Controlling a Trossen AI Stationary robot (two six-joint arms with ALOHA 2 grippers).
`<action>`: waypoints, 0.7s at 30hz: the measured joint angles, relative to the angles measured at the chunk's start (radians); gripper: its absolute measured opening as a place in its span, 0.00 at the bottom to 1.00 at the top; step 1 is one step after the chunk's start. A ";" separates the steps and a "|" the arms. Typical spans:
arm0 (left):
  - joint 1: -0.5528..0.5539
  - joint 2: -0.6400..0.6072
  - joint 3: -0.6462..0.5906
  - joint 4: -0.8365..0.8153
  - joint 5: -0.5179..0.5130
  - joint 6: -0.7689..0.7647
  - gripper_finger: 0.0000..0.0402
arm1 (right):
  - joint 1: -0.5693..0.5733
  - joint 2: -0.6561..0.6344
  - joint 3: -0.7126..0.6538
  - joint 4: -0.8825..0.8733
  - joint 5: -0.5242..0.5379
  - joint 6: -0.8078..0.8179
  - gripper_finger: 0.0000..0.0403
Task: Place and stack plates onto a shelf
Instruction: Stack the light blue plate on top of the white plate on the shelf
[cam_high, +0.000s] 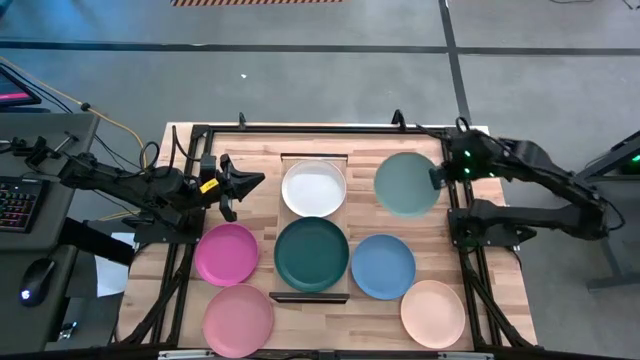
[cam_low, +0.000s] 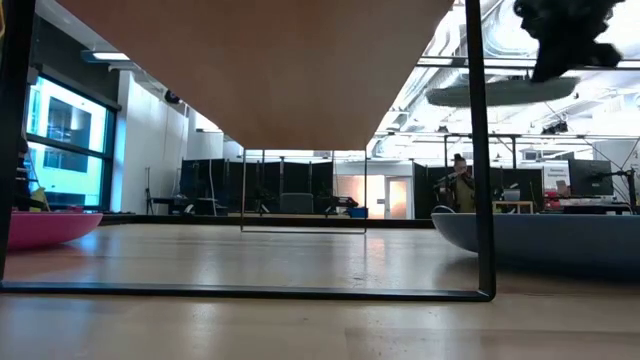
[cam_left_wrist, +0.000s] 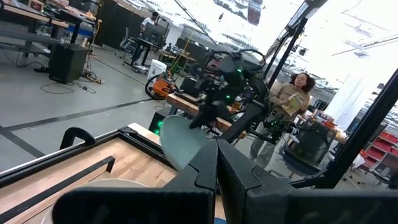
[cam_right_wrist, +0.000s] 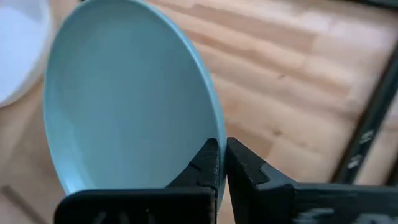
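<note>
Now the mint plate (cam_high: 407, 185) hangs above the surface, right of the shelf (cam_high: 315, 228), pinched at its rim by the right fingers (cam_right_wrist: 222, 160). Stiff, light and smooth, it could tilt. Left gripper (cam_high: 235, 187) waits nearby, fingers together, empty.

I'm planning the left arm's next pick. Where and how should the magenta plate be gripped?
Grip the magenta plate by its raised rim, on the edge nearest the left gripper, coming from above. It lies flat on the tabletop, so only the thin rim offers a pinch, as the right gripper does on the mint plate.
</note>
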 joint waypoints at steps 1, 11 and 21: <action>0.000 0.000 0.000 0.000 0.000 0.000 0.00 | 0.032 -0.026 -0.011 0.000 -0.002 0.040 0.00; 0.000 0.000 0.000 0.000 -0.028 0.000 0.00 | 0.267 -0.111 -0.157 0.324 0.083 0.292 0.00; 0.000 0.000 0.000 0.016 -0.065 0.000 0.00 | 0.276 0.215 -0.051 0.689 0.117 0.268 0.00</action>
